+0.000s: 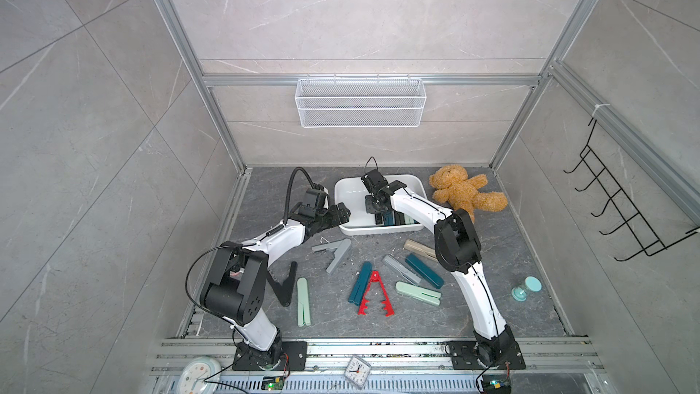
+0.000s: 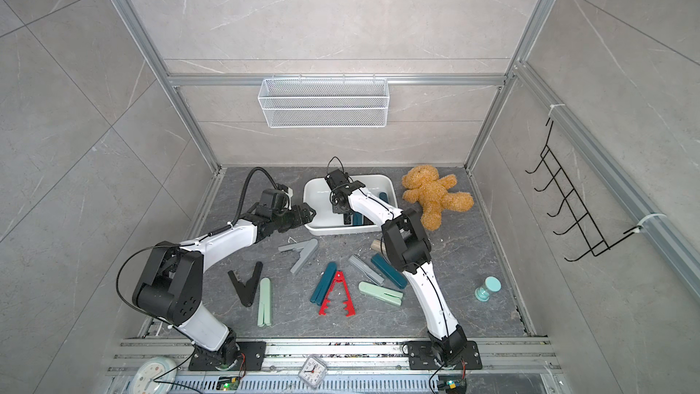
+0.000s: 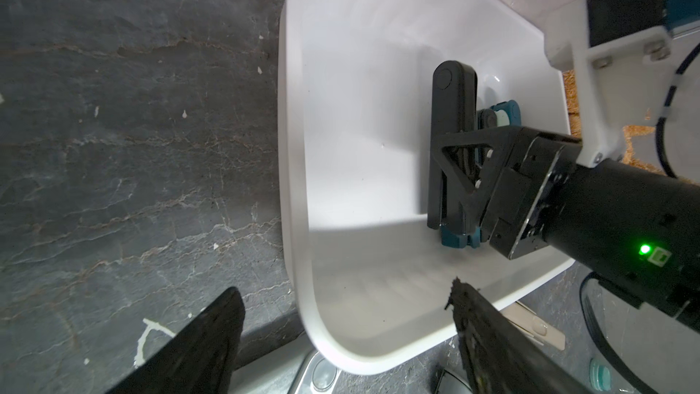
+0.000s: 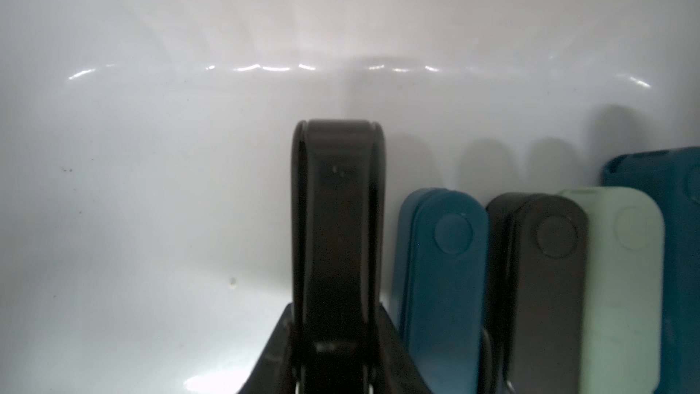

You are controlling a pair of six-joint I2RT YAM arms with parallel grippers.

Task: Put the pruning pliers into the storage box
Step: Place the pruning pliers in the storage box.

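Note:
The white storage box point(image 1: 352, 198) point(image 2: 316, 202) sits at the back of the dark table. My right gripper point(image 1: 375, 209) point(image 4: 337, 358) reaches down into it, shut on black pruning pliers point(image 4: 337, 202) point(image 3: 452, 108) that stand on edge beside teal point(image 4: 443, 259), dark grey point(image 4: 545, 267) and mint point(image 4: 625, 259) pliers lined up in the box. My left gripper point(image 1: 338, 216) point(image 3: 343, 286) is open and holds nothing, with the box's near left corner point(image 3: 299, 259) between its fingers. Loose on the table lie grey V-shaped point(image 1: 335, 253), black V-shaped point(image 1: 283, 286), mint point(image 1: 303, 307), teal point(image 1: 360, 282) and toothed red point(image 1: 375, 295) pliers.
More pliers lie by the right arm: grey point(image 1: 401, 269), teal point(image 1: 424, 271), mint point(image 1: 418, 292), beige point(image 1: 416, 247). A brown teddy bear point(image 1: 464, 191) lies right of the box. A teal sand timer point(image 1: 525, 289) stands at the right. A wire basket point(image 1: 360, 102) hangs on the back wall.

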